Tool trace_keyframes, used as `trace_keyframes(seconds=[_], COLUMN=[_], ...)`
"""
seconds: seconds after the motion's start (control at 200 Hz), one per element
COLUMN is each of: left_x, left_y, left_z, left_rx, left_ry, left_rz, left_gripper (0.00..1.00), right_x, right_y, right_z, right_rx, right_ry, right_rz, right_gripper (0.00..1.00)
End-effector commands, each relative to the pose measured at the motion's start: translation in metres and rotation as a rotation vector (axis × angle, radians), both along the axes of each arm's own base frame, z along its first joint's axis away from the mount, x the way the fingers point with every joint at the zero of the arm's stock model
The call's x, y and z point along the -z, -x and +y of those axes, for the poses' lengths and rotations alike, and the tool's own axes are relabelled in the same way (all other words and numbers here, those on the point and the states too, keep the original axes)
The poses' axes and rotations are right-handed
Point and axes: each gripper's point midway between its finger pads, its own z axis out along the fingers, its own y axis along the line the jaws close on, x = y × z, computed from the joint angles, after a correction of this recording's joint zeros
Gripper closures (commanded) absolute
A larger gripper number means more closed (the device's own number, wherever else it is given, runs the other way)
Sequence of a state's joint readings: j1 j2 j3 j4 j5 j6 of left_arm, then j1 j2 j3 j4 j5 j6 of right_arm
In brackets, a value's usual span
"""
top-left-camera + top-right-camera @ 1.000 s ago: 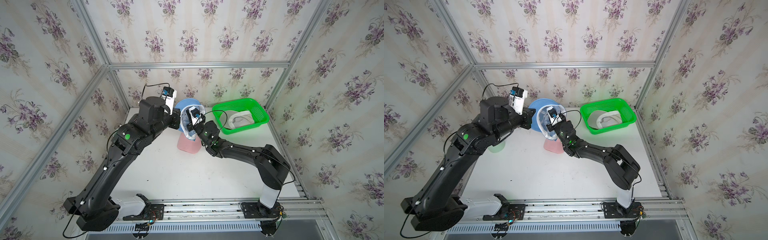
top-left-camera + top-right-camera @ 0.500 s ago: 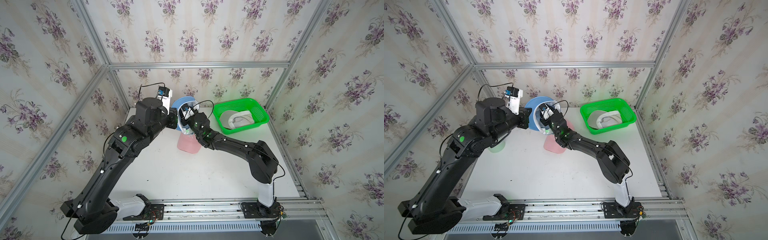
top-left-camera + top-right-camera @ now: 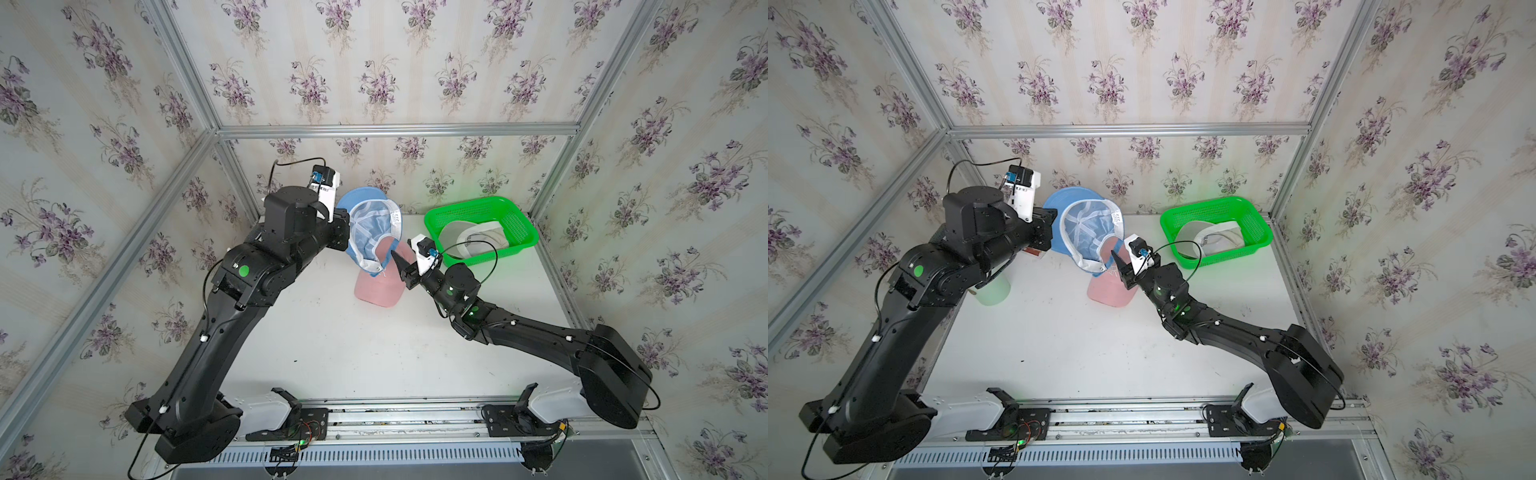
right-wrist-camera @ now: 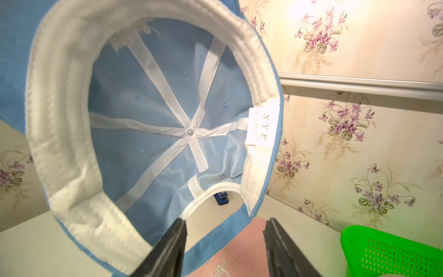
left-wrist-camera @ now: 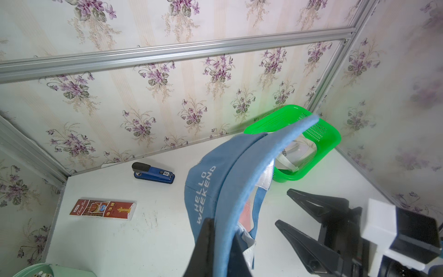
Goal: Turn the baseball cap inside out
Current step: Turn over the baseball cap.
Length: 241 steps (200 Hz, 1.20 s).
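The blue baseball cap (image 3: 374, 232) (image 3: 1088, 232) hangs in the air at the back of the table, its white-taped inside (image 4: 155, 108) facing up and toward my right arm. My left gripper (image 5: 221, 230) is shut on the cap's brim (image 5: 242, 182); in both top views its fingertips are hidden behind the cap. My right gripper (image 3: 399, 266) (image 3: 1121, 266) (image 4: 225, 221) is open just below the cap's back strap (image 4: 215, 237) and holds nothing. One right fingertip (image 4: 179, 225) lies against the cap's lower edge.
A pink cap (image 3: 378, 286) (image 4: 239, 249) lies on the table under the blue one. A green basket (image 3: 515, 224) with a white cap (image 3: 469, 241) stands at the back right. A blue stapler (image 5: 153, 172), a red packet (image 5: 103, 208) and a pale green cup (image 3: 992, 289) sit at the left.
My right gripper, shut and deep inside the cap a second ago, has opened and drawn back toward the front right. The left arm still holds the cap up.
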<state>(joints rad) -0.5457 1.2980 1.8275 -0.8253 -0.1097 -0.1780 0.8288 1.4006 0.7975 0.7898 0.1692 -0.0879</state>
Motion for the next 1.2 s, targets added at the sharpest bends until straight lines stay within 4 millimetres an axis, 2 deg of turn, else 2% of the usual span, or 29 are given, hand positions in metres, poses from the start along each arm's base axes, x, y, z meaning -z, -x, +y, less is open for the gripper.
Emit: trace_keyframes(seconds=[0.0,0.065,0.22,0.529,0.694,0.754,0.864,0.934,1.034,1.109,1.199], left_x=[0.000,0.002,0.000,0.001,0.000,-0.001,-0.003,-0.004,-0.005,-0.005,-0.002], left_y=[0.001,0.002,0.005,0.005,0.006,0.006,0.005,0.000,-0.011,-0.019,-0.027], left_z=[-0.009,-0.012,-0.014,-0.019,-0.028,-0.029,-0.022,-0.014,0.007,0.021,0.028], left_rx=[0.056,0.069,0.089,0.109,0.151,0.153,0.125,0.078,-0.034,-0.107,-0.154], left_ry=[-0.004,-0.006,0.002,0.013,0.034,0.037,0.015,-0.013,-0.099,-0.178,-0.250], left_rz=[0.001,0.012,0.012,0.019,0.026,0.023,0.011,-0.006,-0.058,-0.098,-0.117], left_gripper=[1.00,1.00,1.00,1.00,1.00,1.00,1.00,1.00,1.00,1.00,1.00], right_x=[-0.004,0.001,0.017,0.014,0.019,0.020,0.021,0.023,0.033,0.044,0.055], right_y=[-0.008,-0.015,-0.031,-0.027,-0.038,-0.045,-0.057,-0.062,-0.072,-0.077,-0.076], right_z=[-0.021,-0.027,-0.028,-0.005,0.011,0.016,0.021,0.022,0.020,0.015,0.011], right_rx=[0.045,0.048,0.053,-0.097,-0.125,-0.121,-0.104,-0.092,-0.033,0.018,0.053], right_ry=[-0.104,-0.109,-0.080,-0.084,-0.082,-0.091,-0.108,-0.122,-0.114,-0.095,-0.084], right_rz=[0.055,0.082,0.148,0.161,0.205,0.222,0.263,0.297,0.385,0.456,0.524], right_gripper=[0.39,0.37,0.34,0.30,0.32,0.39,0.71,0.85,0.97,0.98,0.98])
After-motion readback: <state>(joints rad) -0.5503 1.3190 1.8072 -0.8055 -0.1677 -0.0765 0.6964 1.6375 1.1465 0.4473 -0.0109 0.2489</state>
